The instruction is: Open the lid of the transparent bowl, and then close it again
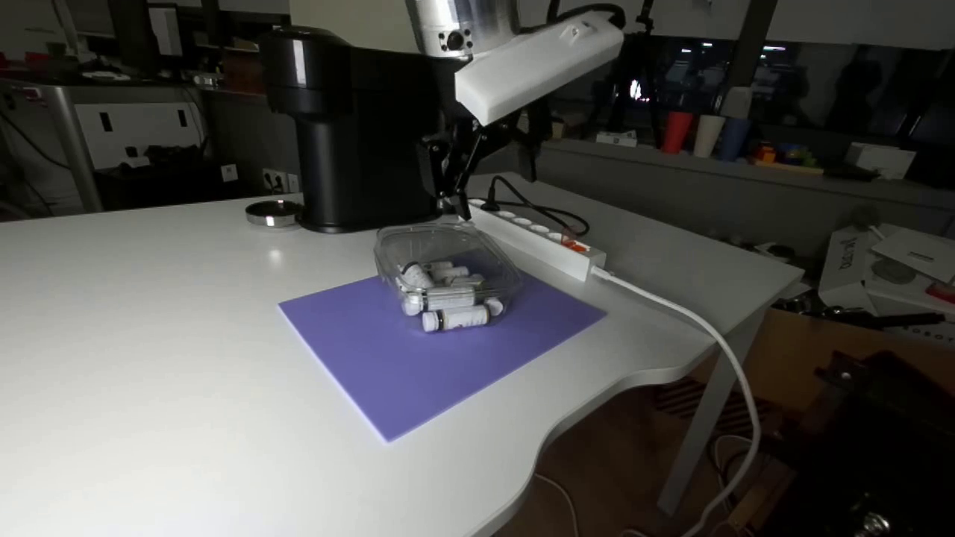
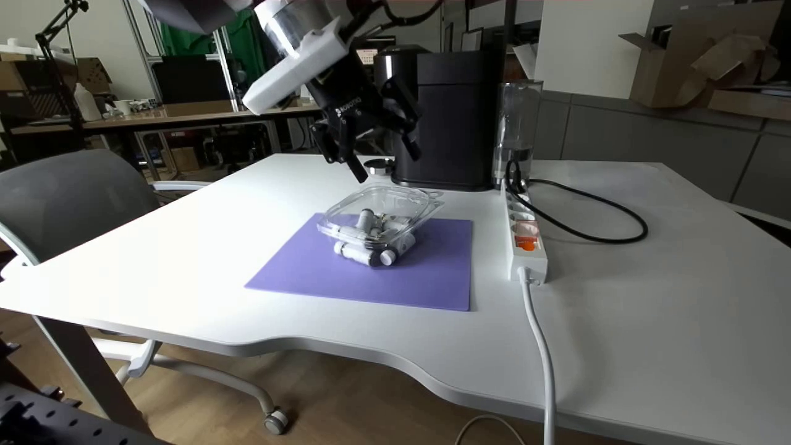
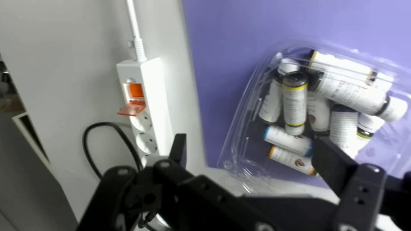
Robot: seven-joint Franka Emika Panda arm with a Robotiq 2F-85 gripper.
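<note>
The transparent bowl (image 1: 391, 274) holds several small white-labelled bottles and shows in both exterior views (image 2: 334, 231). The clear lid (image 2: 388, 194) seems to lie over it; the two layers are hard to tell apart, and I cannot tell if it is fully shut. In the wrist view, a clear corner (image 3: 228, 165) with a round nub shows between my fingers. My gripper (image 3: 255, 157) is open and empty. One finger is over the table beside the bowl, the other over the bottles. In both exterior views the gripper (image 1: 495, 195) (image 2: 387, 165) hovers above the bowl's far side, apart from it.
A purple mat (image 1: 418, 380) lies under most of the bowl. A white power strip (image 2: 524, 240) with a black cable (image 2: 593, 233) stands beside the mat. A black coffee machine (image 1: 365, 142) and a round metal dish (image 1: 274, 214) stand behind. The table's curved front edge (image 2: 346, 350) is near.
</note>
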